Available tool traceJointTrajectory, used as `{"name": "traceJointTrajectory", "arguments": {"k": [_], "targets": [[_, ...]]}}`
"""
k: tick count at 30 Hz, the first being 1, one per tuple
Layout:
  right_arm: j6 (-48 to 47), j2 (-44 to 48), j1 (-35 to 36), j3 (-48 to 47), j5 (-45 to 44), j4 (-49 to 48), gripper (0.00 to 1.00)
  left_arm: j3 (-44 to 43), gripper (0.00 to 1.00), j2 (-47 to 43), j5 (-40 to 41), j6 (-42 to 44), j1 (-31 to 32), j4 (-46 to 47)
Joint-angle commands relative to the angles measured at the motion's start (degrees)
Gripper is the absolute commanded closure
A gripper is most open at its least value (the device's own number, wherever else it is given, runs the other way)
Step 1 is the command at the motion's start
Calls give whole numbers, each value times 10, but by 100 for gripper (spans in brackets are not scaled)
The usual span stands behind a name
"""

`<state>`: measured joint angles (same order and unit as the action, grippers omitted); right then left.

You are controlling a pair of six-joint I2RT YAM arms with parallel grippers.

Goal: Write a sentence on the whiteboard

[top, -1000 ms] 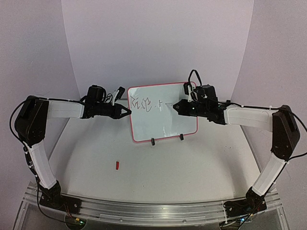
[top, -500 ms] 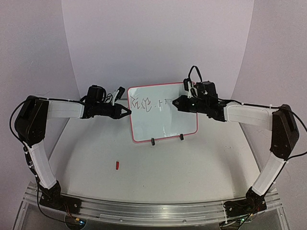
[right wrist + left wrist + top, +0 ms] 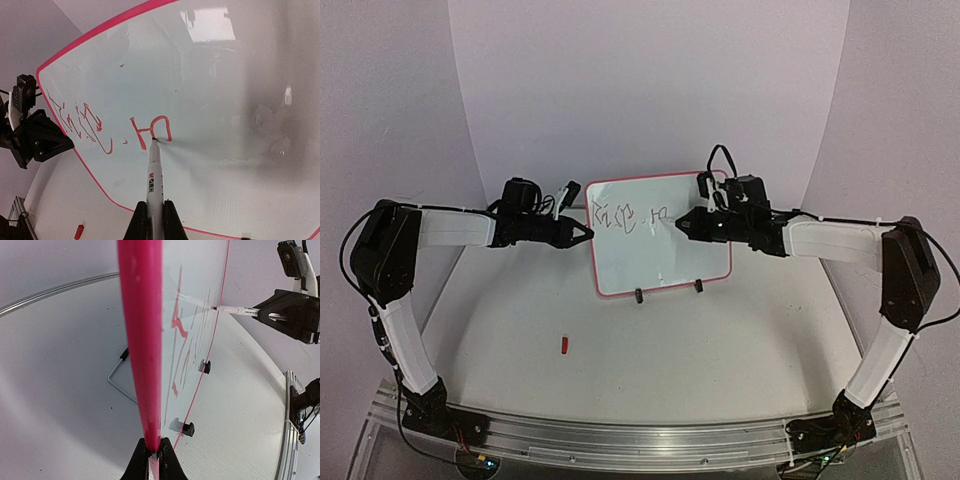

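Item: small white rectangular whiteboard [image 3: 660, 255] with a red-pink frame, upright on two black clip feet [image 3: 639, 296], standing between our two arms
Progress: we judge it early; the thin handwritten sentence [image 3: 85, 122] fills only part of the top line, and the lower board is bare
Left gripper [image 3: 152, 452]: pinched shut on the board's left edge
Right gripper [image 3: 152, 210]: closed round a slim white marker pen [image 3: 154, 175], tip touching the newest stroke
Lettering: red, shaky, hard to read

The marker [image 3: 154, 176] held in the jaws touches the whiteboard [image 3: 227, 95].
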<state>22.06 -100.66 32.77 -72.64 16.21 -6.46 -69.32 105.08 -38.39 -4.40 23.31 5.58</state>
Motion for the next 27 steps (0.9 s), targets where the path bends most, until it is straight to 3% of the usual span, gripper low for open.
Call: {"name": "traceJointTrajectory", "arguments": {"k": [1,15,27], "targets": [[1,8,-3,22,-16,1,100,-17,100,-14,27,20,5,-25],[-2,58,-3,45,-84,-8,100,-18,100,-12,29,22,4,-28],[-2,49,-3,31,3,-37,100,-17,100,-12,29,22,4,-28]]}}
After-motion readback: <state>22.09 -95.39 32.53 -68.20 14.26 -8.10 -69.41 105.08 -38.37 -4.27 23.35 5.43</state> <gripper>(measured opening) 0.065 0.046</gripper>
